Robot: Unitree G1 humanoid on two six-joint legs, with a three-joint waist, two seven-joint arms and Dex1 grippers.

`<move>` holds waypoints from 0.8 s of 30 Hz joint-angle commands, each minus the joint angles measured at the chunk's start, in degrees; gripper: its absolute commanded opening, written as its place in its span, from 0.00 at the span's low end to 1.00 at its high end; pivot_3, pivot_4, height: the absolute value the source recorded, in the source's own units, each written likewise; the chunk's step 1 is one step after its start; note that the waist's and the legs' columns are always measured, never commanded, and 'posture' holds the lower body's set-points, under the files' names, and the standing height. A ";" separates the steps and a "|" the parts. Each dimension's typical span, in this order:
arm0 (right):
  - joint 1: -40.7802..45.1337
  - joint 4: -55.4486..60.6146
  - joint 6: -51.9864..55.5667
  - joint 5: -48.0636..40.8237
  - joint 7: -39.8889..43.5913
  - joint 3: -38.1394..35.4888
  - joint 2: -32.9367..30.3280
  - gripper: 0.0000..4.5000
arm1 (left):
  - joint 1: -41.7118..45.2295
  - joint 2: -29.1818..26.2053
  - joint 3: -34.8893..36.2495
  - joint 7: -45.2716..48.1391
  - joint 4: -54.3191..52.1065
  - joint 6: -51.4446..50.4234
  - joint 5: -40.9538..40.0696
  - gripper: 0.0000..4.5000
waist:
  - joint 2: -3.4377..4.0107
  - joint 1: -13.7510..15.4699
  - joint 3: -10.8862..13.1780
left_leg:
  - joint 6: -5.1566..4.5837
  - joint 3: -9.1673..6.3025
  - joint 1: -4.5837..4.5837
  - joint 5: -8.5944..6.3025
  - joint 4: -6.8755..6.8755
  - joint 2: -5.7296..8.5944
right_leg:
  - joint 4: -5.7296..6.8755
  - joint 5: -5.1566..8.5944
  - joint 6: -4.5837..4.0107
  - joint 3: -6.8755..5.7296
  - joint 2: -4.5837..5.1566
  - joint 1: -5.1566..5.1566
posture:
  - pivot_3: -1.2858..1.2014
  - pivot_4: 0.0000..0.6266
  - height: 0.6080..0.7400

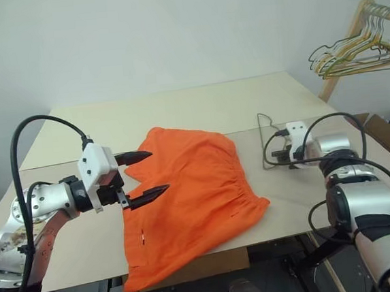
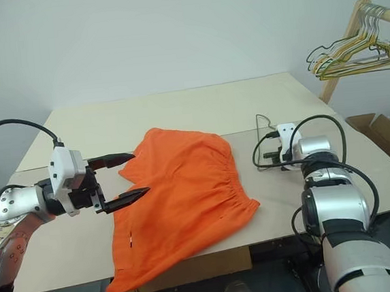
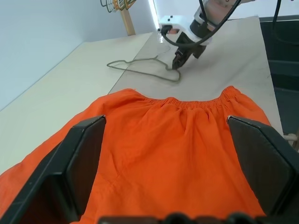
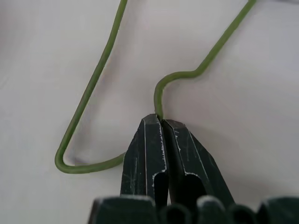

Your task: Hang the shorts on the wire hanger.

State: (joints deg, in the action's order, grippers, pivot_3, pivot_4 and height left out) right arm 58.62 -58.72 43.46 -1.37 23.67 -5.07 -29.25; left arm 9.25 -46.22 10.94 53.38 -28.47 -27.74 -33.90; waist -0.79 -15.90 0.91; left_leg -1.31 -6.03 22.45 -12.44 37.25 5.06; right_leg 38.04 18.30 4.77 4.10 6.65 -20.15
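Observation:
The orange shorts (image 1: 192, 194) lie spread flat on the table (image 1: 178, 113), one leg hanging over the front edge, the gathered waistband toward the right. My left gripper (image 1: 157, 170) hovers open over their left side, nothing between its fingers. The thin grey-green wire hanger (image 4: 91, 93) lies on the table just right of the shorts. My right gripper (image 4: 161, 119) is shut on the hanger's wire near the bend below the hook. In the left wrist view, the right gripper (image 3: 177, 60) reaches down to the hanger beyond the shorts' waistband (image 3: 187, 103).
A wooden rack (image 1: 349, 33) at the back right carries a bunch of yellow, green and grey wire hangers (image 1: 358, 53). A cardboard box (image 1: 389, 136) stands off the table's right side. Bare tabletop stretches behind the shorts.

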 commanded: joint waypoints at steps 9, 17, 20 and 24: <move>-26.03 57.60 -18.03 2.68 10.49 5.48 -13.39 0.00 | 8.43 1.59 -3.59 0.82 5.07 1.02 0.68 1.00 | 0.09 0.25 0.00 | 0.00 -0.06 0.10 0.00 0.06 -0.01 | 0.00 0.01 0.01 -0.10 0.01 -0.06 | 0.41 0.00 1.00; -34.00 56.67 -51.32 8.31 13.63 6.81 -21.89 0.00 | 14.90 3.54 -6.24 1.73 11.57 2.70 3.03 1.00 | 0.10 -1.65 0.00 | 0.00 -0.04 0.04 0.00 0.06 -0.03 | -0.04 0.02 0.03 -0.12 -0.04 0.01 | 0.39 0.00 1.00; -37.10 56.66 -55.08 6.64 17.05 6.27 -22.83 0.00 | 15.59 3.82 -6.56 2.29 12.22 3.19 3.26 1.00 | 0.08 -2.30 -0.01 | 0.00 -0.09 0.05 0.00 0.04 -0.06 | -0.05 0.02 0.03 -0.18 -0.06 0.05 | 0.39 0.00 1.00; -40.44 57.52 -59.58 5.80 19.95 5.72 -23.46 0.00 | 15.29 4.11 -6.73 2.32 12.05 3.29 3.57 1.00 | 0.09 -2.52 -0.01 | 0.00 -0.07 0.06 0.00 0.04 -0.03 | -0.05 0.02 0.03 -0.14 -0.01 0.04 | 0.39 0.00 1.00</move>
State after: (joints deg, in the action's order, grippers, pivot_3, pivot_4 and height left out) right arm 17.11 -2.91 -13.93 6.33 42.89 2.35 -51.43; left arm 23.76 -42.29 3.56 55.70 -15.76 -25.92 -30.49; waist -0.71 -18.42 0.90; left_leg -1.31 -6.09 22.51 -12.44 37.30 5.03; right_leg 37.99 18.32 4.80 3.96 6.63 -20.10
